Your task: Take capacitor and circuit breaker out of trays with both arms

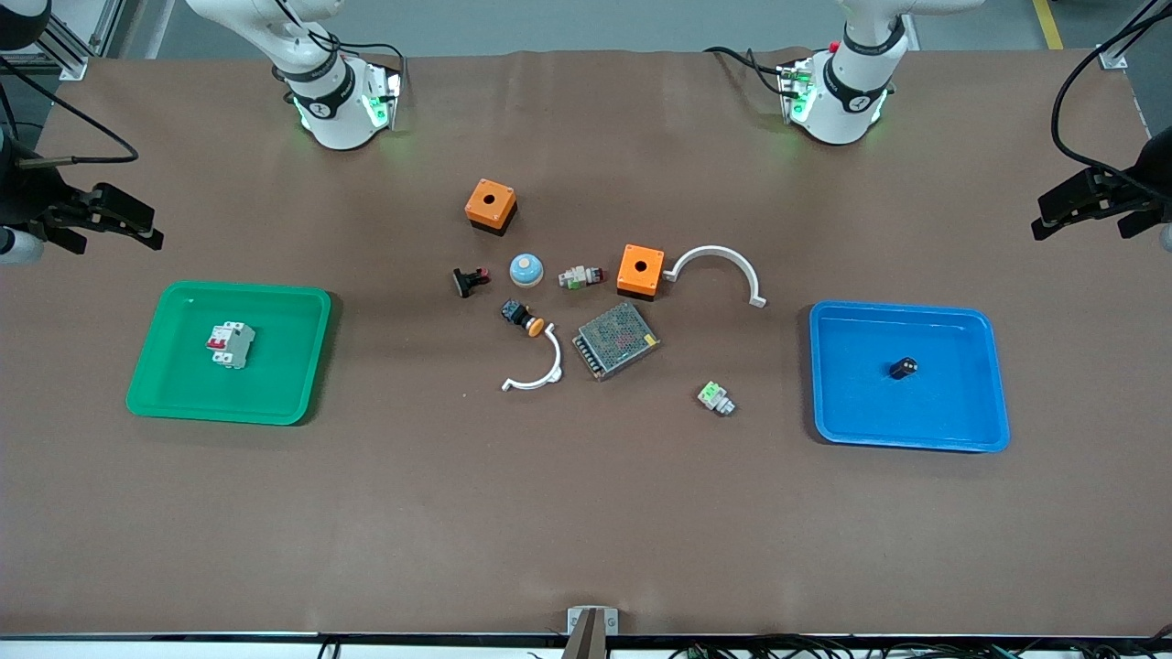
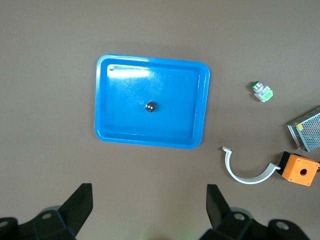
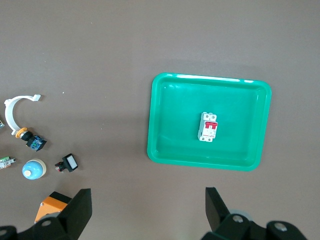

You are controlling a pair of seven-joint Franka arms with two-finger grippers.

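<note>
The capacitor (image 1: 904,367), a tiny black cylinder, lies in the middle of the blue tray (image 1: 961,412) at the left arm's end of the table; it also shows in the left wrist view (image 2: 150,106). The breaker (image 1: 230,344), white-grey with red levers, lies in the green tray (image 1: 293,366) at the right arm's end; it also shows in the right wrist view (image 3: 209,127). My left gripper (image 1: 1048,215) (image 2: 148,210) is open and empty, high beside the blue tray. My right gripper (image 1: 146,229) is open and empty, high beside the green tray (image 3: 148,210).
Mid-table lie two orange boxes (image 1: 491,205) (image 1: 640,270), a blue-white dome (image 1: 526,269), a clip-like part (image 1: 470,281), a push-button (image 1: 523,317), a cylindrical switch (image 1: 581,275), two white arcs (image 1: 719,265) (image 1: 540,371), a mesh-covered metal box (image 1: 616,340) and a green-faced part (image 1: 715,397).
</note>
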